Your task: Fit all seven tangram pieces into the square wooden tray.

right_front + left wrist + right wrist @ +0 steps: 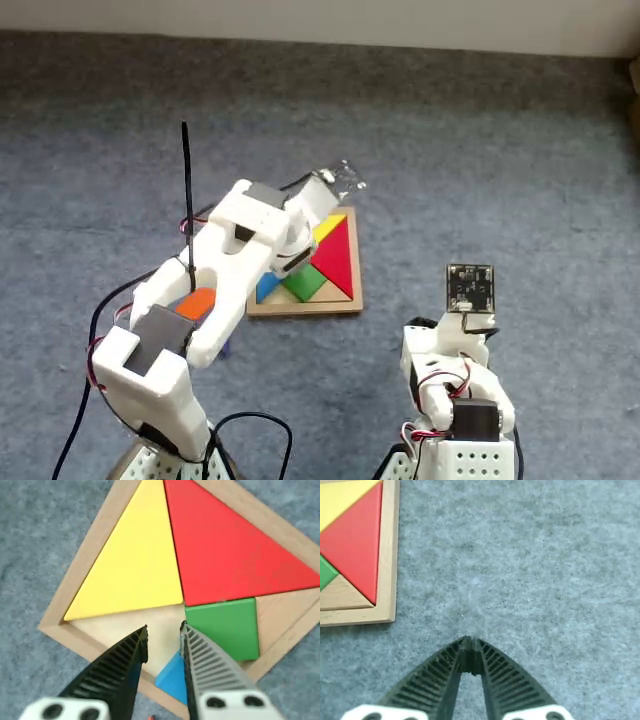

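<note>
One red triangle (225,550) points inward in the tray (74,580); left tool (164,627) slightly parted, empty; right tool (470,641) closed, empty.

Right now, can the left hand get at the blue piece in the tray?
Probably yes: the left hand hangs open just above the blue piece, with nothing between them.

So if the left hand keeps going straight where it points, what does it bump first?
Probably the bare wood floor of the tray, in the gap beside the yellow triangle and the green square. The left hand holds nothing; depth is hard to judge.
</note>
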Controlling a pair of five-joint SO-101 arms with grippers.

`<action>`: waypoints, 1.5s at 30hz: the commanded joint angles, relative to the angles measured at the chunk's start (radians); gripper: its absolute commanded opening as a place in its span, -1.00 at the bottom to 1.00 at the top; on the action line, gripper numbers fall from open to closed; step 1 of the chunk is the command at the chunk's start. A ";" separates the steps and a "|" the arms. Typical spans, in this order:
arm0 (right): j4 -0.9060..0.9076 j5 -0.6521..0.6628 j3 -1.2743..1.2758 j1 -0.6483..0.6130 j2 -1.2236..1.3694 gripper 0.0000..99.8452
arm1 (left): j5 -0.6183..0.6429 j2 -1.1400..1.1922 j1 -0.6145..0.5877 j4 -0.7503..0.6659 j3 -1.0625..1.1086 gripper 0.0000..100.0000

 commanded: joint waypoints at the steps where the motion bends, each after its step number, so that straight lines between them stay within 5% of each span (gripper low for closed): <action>1: -0.013 -0.003 0.142 0.015 -0.010 -0.96 | -0.008 -0.028 0.022 0.017 -0.054 -0.74; 18: -0.013 -0.003 0.142 0.015 -0.010 -0.96 | -0.008 -0.305 -0.007 0.135 0.142 -0.73; 32: -0.013 -0.003 0.142 0.015 -0.010 -0.96 | -0.008 -0.302 -0.041 -0.114 0.372 -0.61; 38: -0.013 -0.003 0.142 0.015 -0.010 -0.96 | -0.006 -0.208 -0.082 -0.112 0.289 -0.61; 45: -0.013 -0.003 0.142 0.015 -0.010 -0.96 | -0.008 0.027 -0.076 0.109 0.024 -0.80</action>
